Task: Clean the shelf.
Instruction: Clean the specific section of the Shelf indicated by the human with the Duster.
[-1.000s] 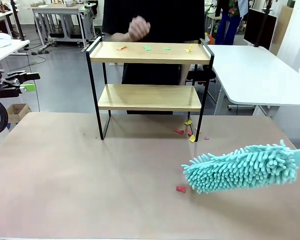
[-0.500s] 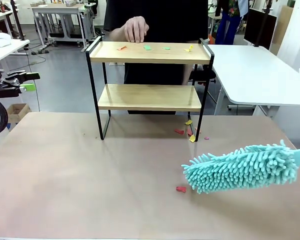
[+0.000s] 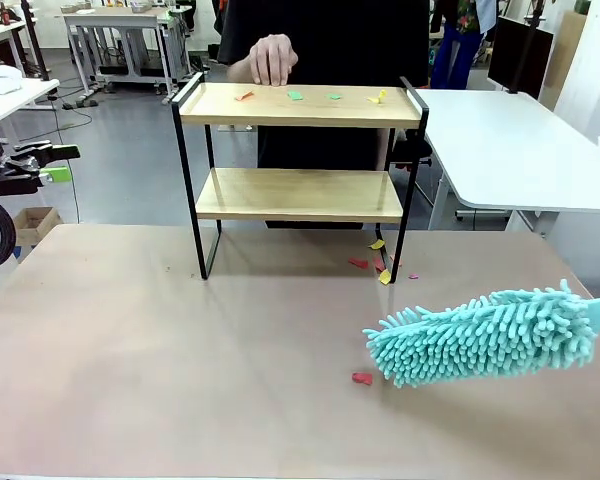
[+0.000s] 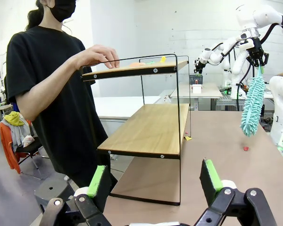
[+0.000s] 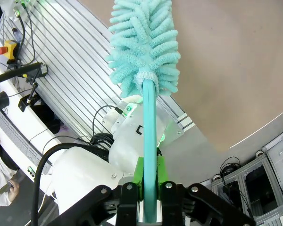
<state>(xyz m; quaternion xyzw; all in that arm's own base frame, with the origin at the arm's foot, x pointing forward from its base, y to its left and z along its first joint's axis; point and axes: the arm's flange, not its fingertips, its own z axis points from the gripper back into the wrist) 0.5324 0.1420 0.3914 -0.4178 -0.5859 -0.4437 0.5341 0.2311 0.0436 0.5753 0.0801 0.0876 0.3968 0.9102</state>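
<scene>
Shelf (image 3: 298,108): standing at the far side of the table (image 3: 130,350), coloured paper scraps (image 3: 295,96) lying on its top board, person's hand (image 3: 272,58) reaching over its rear edge. Right gripper (image 5: 149,173): clamping the teal duster (image 3: 480,335) by its handle. Left gripper (image 4: 153,178): hanging wide open, empty.

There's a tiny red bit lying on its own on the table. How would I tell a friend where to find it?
Start at the brown table and find the fluffy turquoise duster over its right side. Just by the duster's free tip lies the small red scrap. Unlike the other paper scraps, clustered at the shelf's foot, it lies alone.
</scene>
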